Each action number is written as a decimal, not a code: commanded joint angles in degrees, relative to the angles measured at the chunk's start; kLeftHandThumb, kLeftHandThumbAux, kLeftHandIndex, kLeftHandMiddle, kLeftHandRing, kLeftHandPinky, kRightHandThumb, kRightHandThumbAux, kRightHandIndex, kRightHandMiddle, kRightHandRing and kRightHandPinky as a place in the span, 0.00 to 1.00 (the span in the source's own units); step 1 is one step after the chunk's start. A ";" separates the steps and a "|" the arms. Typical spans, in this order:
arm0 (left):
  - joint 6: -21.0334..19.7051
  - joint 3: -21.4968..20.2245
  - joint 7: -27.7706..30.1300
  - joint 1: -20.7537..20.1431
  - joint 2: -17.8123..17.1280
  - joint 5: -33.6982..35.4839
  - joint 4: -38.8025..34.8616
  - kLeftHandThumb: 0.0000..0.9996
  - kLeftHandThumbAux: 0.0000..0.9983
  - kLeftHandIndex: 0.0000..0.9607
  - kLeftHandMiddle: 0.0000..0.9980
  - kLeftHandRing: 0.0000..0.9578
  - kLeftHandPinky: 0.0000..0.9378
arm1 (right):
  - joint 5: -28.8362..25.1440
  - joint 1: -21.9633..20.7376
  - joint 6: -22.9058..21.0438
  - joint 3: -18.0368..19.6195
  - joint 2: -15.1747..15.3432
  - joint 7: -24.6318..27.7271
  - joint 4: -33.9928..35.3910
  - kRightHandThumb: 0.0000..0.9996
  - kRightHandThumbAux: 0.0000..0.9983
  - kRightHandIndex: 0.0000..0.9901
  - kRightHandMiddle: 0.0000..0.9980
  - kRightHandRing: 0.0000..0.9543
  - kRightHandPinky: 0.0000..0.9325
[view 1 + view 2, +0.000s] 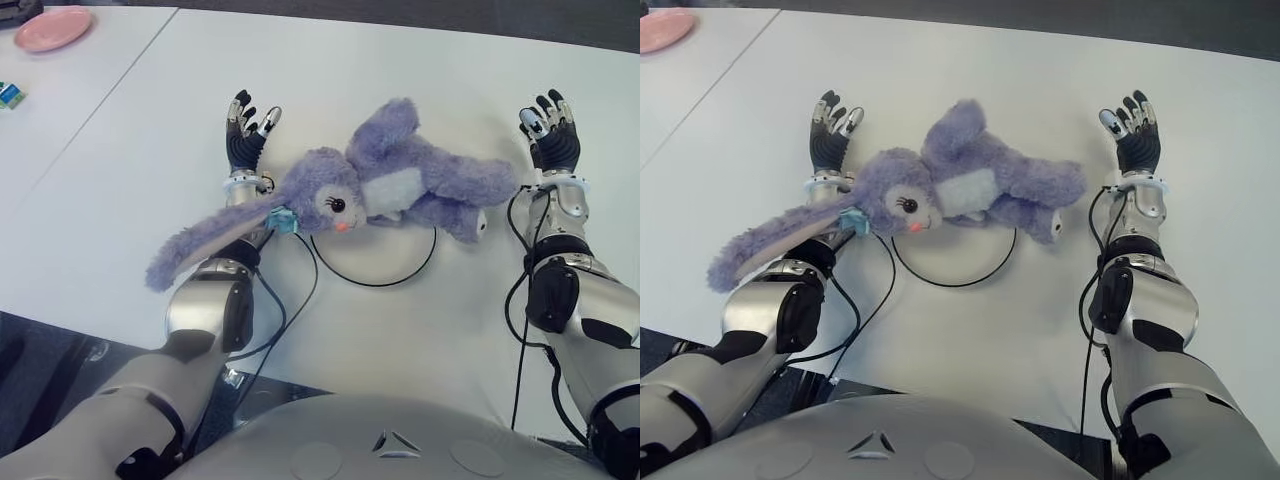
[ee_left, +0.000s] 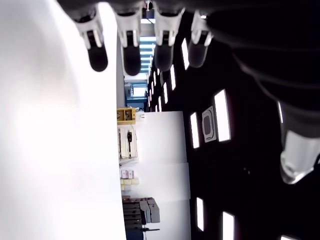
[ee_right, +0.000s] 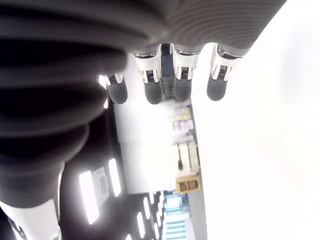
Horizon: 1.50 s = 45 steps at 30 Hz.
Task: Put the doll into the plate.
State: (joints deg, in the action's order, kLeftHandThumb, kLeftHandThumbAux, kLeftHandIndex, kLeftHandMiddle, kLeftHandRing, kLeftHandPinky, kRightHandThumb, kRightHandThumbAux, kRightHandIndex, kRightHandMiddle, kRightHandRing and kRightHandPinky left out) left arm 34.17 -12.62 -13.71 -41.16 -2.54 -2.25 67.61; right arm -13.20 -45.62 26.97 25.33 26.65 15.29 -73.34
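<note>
Both hands are palm-inward with fingers spread and empty: the left hand [image 1: 245, 132] just beside the purple bunny doll [image 1: 385, 185], the right hand [image 1: 550, 128] just past its feet. The doll lies on the white table [image 1: 400, 60] between them, one long ear draped across the left forearm. The pink plate [image 1: 53, 28] sits well apart, far beyond the left hand.

- Pink plate [image 1: 52, 28]: whole in the left eye view, far at the left; partly cut off in the right eye view.
- Small blue-green thing [image 1: 10, 95] at the left edge: cut off, too small to tell.
- Black cable [image 1: 378, 270]: far part of the loop hidden under the doll [image 1: 400, 180].
- Left forearm [image 1: 240, 235]: partly covered by the doll's long ear.
- Left wrist view: fingers and thumb in frame, palm partly cut off.
- Right wrist view: same.
</note>
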 commanded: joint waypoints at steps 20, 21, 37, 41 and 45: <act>-8.29 0.03 -0.04 16.39 0.94 -0.32 9.58 0.00 0.56 0.13 0.12 0.14 0.16 | 3.60 7.27 3.36 -2.57 -11.48 -3.92 -2.61 0.00 0.74 0.05 0.07 0.06 0.08; -8.38 0.03 -0.08 16.39 0.91 -0.31 9.58 0.00 0.56 0.13 0.13 0.14 0.17 | 3.95 7.75 3.67 -2.90 -11.76 -4.19 -2.64 0.00 0.74 0.06 0.08 0.07 0.09; -8.20 0.16 1.20 16.41 0.47 -0.23 9.43 0.00 0.57 0.12 0.12 0.14 0.16 | 15.40 13.46 9.89 -12.50 -16.84 -19.17 -2.90 0.00 0.74 0.11 0.12 0.12 0.14; -7.72 0.79 1.58 16.67 0.15 -0.83 9.38 0.00 0.58 0.11 0.12 0.13 0.15 | 17.79 14.69 11.10 -14.65 -17.66 -22.72 -2.81 0.00 0.76 0.13 0.14 0.13 0.16; -6.03 1.83 2.37 17.28 -0.32 -1.81 9.26 0.00 0.57 0.10 0.11 0.13 0.14 | 19.14 15.62 11.48 -15.99 -18.53 -25.70 -2.72 0.00 0.81 0.14 0.15 0.14 0.17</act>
State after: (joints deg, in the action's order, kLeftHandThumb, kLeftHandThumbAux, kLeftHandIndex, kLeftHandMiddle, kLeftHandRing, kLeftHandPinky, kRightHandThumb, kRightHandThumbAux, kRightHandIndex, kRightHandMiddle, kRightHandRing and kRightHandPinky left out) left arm 33.80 -12.47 -13.60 -39.64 -6.13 -2.32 67.65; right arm 1.62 -42.87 37.90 13.00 14.53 -5.24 -71.01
